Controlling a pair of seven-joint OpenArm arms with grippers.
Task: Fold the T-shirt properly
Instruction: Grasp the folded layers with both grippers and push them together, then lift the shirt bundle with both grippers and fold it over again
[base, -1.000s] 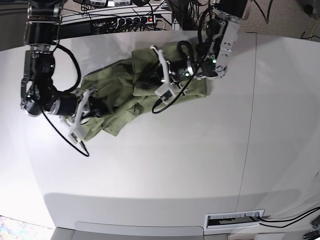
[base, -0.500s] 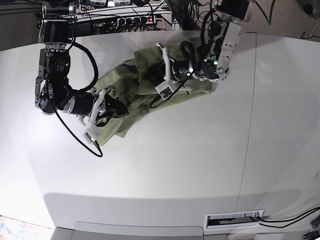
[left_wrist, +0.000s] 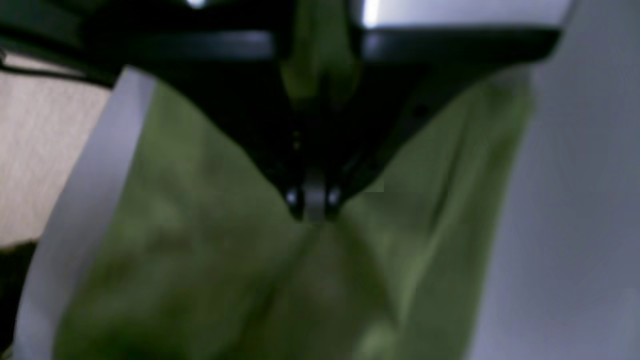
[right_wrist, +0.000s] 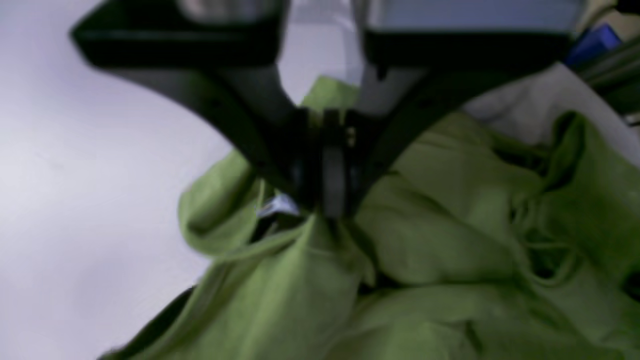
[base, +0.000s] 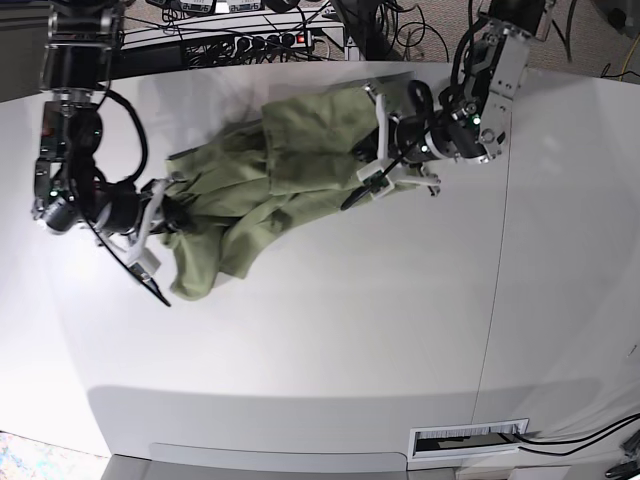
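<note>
Both grippers on a crumpled shirt, spreading step in hand.
Left wrist: left gripper (left_wrist: 315, 202) pinches the plain olive-green thin-fabric T-shirt (left_wrist: 200, 260), cloth fanning toward 6 o'clock. Right wrist: right gripper (right_wrist: 325, 200) looks near-closed on a fabric ridge; grip uncertain. Base: shirt bunched on the white table (base: 350, 330), around 11 o'clock. Best to draw arms apart evenly, low, until fabric lies flat.

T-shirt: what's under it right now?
The T-shirt lies bunched on the white table, which shows bare around it. Whatever sits beneath the crumpled folds is covered, so nothing else can be confirmed.
</note>
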